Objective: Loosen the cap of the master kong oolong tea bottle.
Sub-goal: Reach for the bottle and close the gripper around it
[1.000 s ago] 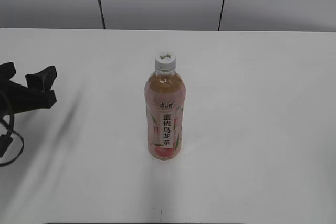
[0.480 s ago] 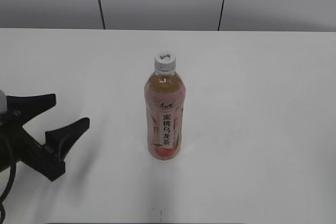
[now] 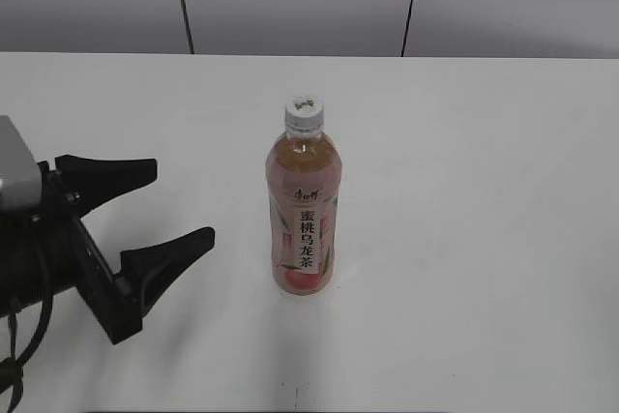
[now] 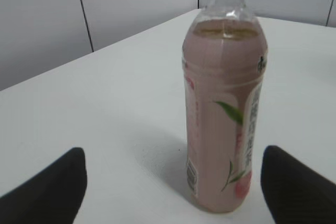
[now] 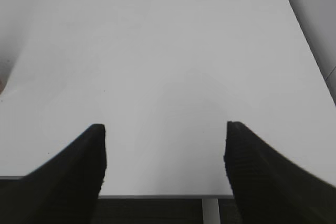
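reaching in low from the left, the left gripper (image 3: 179,202) points its wide-open, empty jaws at the master kong oolong tea bottle (image 3: 303,200), upright mid-table, cap (image 3: 304,112) on. the right gripper (image 5: 164,150) hovers open, empty, over bare table (image 5: 157,51).

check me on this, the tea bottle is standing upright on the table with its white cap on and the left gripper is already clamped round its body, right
Not quite. The left gripper is open and beside the tea bottle, not touching it; the exterior view shows a clear gap. The rest holds: the bottle stands upright on the table with its white cap on.
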You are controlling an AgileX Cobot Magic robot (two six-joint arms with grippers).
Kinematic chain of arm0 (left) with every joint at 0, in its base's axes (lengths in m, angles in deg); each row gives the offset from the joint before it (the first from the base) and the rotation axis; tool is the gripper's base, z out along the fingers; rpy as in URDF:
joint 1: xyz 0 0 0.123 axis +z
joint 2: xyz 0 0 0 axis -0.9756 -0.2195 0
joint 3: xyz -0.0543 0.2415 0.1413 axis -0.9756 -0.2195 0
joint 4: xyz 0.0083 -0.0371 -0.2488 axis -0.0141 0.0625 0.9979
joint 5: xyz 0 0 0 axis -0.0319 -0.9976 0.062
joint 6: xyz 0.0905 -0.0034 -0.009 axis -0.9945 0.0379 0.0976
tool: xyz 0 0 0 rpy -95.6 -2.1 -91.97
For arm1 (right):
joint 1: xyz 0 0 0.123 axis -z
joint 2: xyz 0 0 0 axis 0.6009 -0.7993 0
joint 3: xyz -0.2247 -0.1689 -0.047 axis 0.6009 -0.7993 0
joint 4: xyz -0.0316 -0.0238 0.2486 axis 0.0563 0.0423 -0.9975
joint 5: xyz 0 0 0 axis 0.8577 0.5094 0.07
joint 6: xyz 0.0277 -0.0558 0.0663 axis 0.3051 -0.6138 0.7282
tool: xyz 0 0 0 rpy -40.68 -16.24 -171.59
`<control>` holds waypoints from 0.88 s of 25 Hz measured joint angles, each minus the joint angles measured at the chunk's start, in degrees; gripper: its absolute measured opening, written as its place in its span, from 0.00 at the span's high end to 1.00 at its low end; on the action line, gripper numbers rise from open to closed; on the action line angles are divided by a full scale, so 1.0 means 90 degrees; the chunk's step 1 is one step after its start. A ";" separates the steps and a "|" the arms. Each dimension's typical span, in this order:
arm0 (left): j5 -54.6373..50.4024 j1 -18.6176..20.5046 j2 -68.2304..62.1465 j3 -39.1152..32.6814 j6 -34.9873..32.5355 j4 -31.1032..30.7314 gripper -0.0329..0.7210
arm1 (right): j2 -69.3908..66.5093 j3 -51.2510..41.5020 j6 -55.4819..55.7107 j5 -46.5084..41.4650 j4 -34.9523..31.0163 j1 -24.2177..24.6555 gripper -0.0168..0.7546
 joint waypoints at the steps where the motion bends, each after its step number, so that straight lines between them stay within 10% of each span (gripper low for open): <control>1: 0.0000 0.0000 0.0000 0.0072 0.0085 -0.0112 0.14 | 0.0000 0.0000 0.0000 0.0000 0.0000 0.0000 0.29; 22: 0.0006 -0.0028 -0.0006 0.1037 0.1131 -0.0851 0.17 | 0.0000 0.0000 0.0000 0.0000 0.0000 0.0000 0.29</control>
